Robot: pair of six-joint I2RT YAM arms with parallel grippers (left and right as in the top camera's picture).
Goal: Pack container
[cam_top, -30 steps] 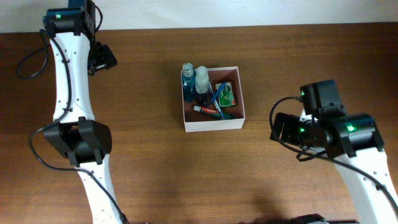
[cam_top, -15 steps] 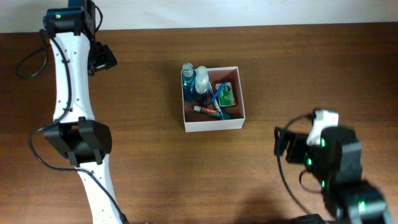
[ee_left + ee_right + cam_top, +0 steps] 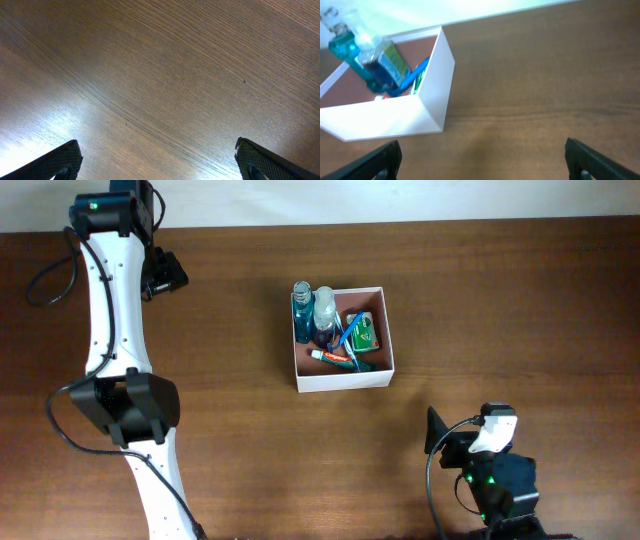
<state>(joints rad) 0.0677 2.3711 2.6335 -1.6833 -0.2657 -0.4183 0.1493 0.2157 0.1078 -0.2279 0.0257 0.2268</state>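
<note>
**Packed box at mid-counter, both grippers open**

The dark brown wooden counter (image 3: 500,300) carries the square, shallow white cardboard container (image 3: 345,380) with a reddish-brown inside, near its middle. The left gripper (image 3: 160,167) is spread wide over bare wood at far left. The right gripper (image 3: 487,162), also wide open and holding nothing, faces the container from well apart. Inside stand two clear bottles of blue liquid (image 3: 303,305), beside a small green packet (image 3: 364,332), a blue toothbrush (image 3: 345,340) and what looks like a red-and-white toothpaste tube (image 3: 335,357).

Counter (image 3: 250,450) in front of me: dark brown wood grain. Container (image 3: 345,378) sits flat on it near the middle, toward the far edge, white walls. Black cable (image 3: 40,285) loops over it far left, well apart from the container.
</note>
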